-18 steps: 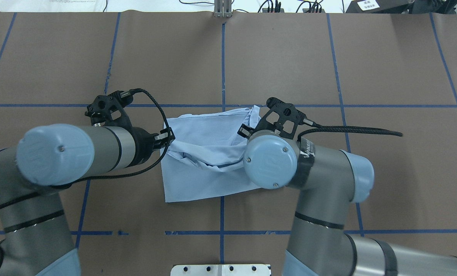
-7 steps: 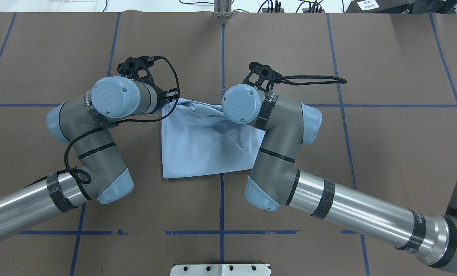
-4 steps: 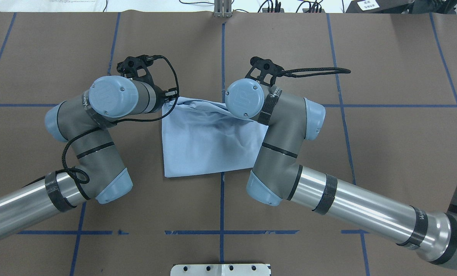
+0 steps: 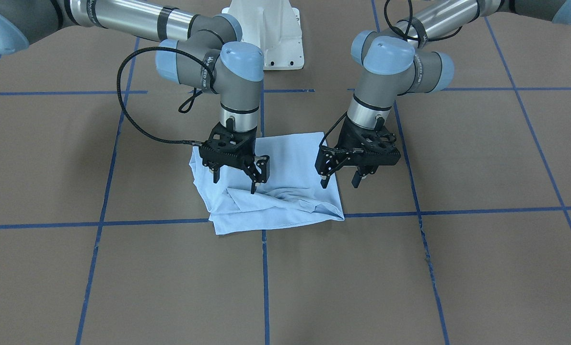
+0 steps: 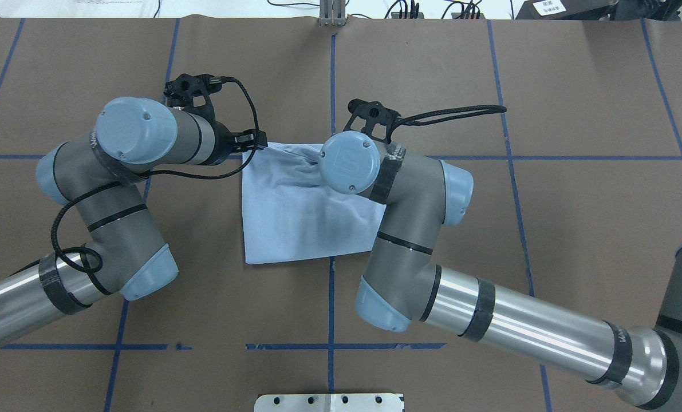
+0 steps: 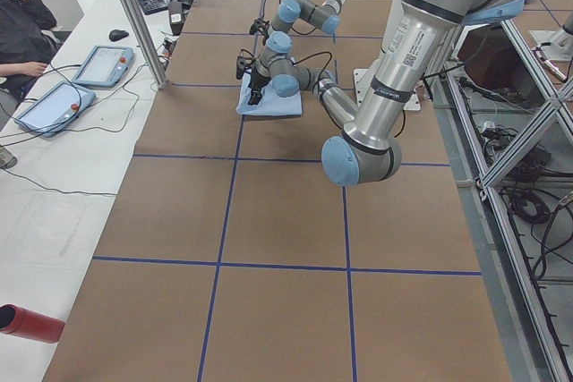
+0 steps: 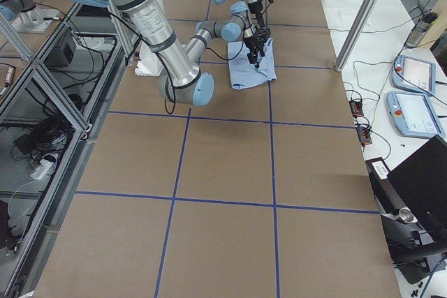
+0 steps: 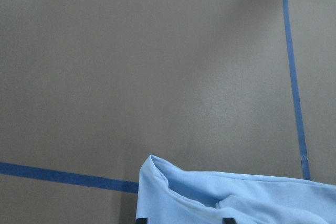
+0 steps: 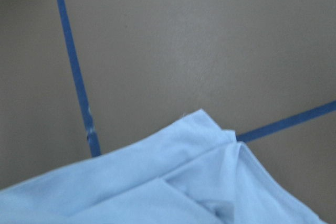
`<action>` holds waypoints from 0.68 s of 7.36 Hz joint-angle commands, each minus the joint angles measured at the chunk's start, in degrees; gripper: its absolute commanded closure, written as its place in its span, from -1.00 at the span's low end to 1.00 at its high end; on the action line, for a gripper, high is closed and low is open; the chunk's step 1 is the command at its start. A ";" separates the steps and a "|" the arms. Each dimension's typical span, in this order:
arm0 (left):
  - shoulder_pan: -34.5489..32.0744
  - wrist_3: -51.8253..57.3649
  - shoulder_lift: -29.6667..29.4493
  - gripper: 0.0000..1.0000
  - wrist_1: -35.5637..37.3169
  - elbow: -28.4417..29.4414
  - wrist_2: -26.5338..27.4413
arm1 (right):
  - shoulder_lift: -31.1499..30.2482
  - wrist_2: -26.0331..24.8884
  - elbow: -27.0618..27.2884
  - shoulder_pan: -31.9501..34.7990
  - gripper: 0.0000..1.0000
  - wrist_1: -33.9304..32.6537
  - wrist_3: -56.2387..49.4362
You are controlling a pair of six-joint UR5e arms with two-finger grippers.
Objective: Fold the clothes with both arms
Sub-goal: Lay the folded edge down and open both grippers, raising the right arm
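The light blue T-shirt (image 4: 290, 158) lies folded on the brown table, its edge farthest from the robot rumpled; print and label are hidden. It also shows in the overhead view (image 5: 295, 217). My left gripper (image 4: 339, 184) is open just above the shirt's corner on that side, with nothing between its fingers. My right gripper (image 4: 234, 184) is open over the other end, one fingertip (image 4: 253, 190) at the rumpled fold. In the overhead view the left gripper (image 5: 255, 143) is at the shirt's far corner and the right gripper is hidden under its wrist. Both wrist views show shirt cloth (image 8: 236, 198) (image 9: 184, 182) on the table.
Blue tape lines (image 5: 331, 86) grid the brown table. The white pedestal base (image 4: 275, 33) stands behind the shirt. A metal bracket (image 5: 333, 14) sits at the far edge. Tablets (image 6: 98, 64) and a seated person (image 6: 22, 20) are beyond the far side.
Both arms carried the shirt's held edge away from the robot, folding it over. Since half a second ago both wrists have shifted a little to the overhead view's left.
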 commanded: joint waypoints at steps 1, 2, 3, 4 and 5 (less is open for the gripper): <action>-0.24 0.49 0.62 -1.00 0.08 -1.02 -0.62 | -0.11 -5.26 -0.73 -5.00 -1.00 0.17 -2.52; -0.33 0.40 0.62 -1.00 0.08 -1.11 -0.62 | -0.29 -5.82 -1.00 -5.02 -1.00 0.08 -6.19; -0.33 0.23 0.62 -1.00 0.00 -1.11 -0.62 | -0.29 -6.26 -3.09 -4.15 -1.00 0.26 -8.67; -0.25 0.14 0.62 -1.00 0.00 -1.11 -0.62 | -0.20 -7.74 -4.94 -3.44 -1.00 0.43 -8.95; -0.24 0.14 0.62 -1.00 0.00 -1.11 -0.62 | -0.20 -8.02 -5.31 -2.22 -1.00 0.44 -10.96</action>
